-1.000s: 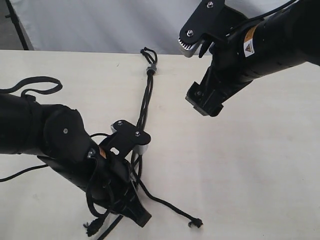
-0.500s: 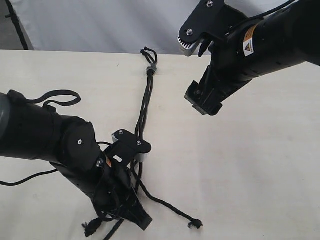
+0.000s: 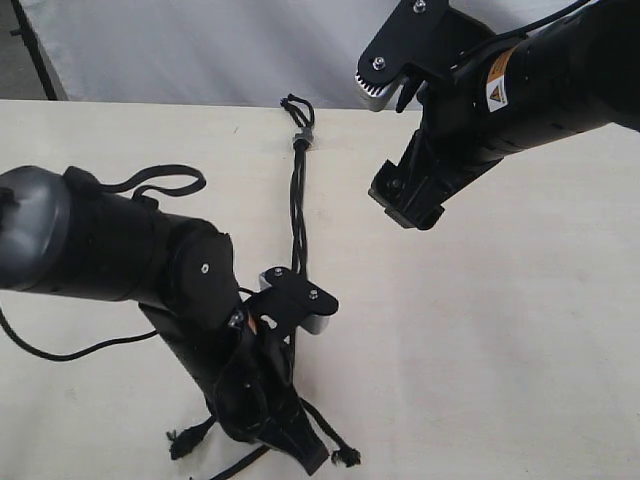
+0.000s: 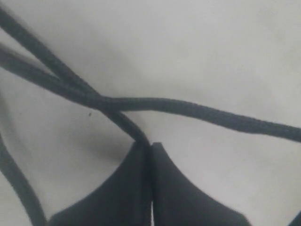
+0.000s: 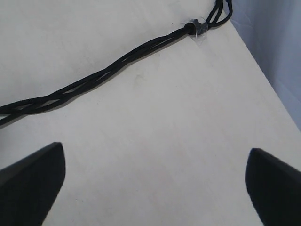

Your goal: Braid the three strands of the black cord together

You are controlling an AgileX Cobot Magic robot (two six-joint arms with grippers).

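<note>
The black cord point(image 3: 297, 200) runs down the pale table from its grey band point(image 3: 303, 135), also seen in the right wrist view point(image 5: 197, 27), with a loosely plaited stretch point(image 5: 94, 80) below it. My left gripper point(image 4: 150, 145) is shut on one strand point(image 4: 127, 123) right where it crosses another strand point(image 4: 211, 113). In the exterior view the left gripper point(image 3: 308, 455) is low over the loose ends, next to a frayed tip point(image 3: 347, 458); a second tip point(image 3: 180, 445) lies beside the arm. My right gripper point(image 3: 405, 205) hangs open above the table, right of the cord, its fingers point(image 5: 33, 174) wide apart over bare tabletop.
A glossy arm cable point(image 3: 160, 180) loops over the left arm, and another cable point(image 3: 60, 352) trails off to the left. The table's far edge point(image 3: 200, 104) meets a grey backdrop. The left arm hides most of the loose strand ends.
The left arm has swung to the right and nearer, and its jaws have shut on a strand. The frayed tip at the front slid left. The right arm has stayed still.
</note>
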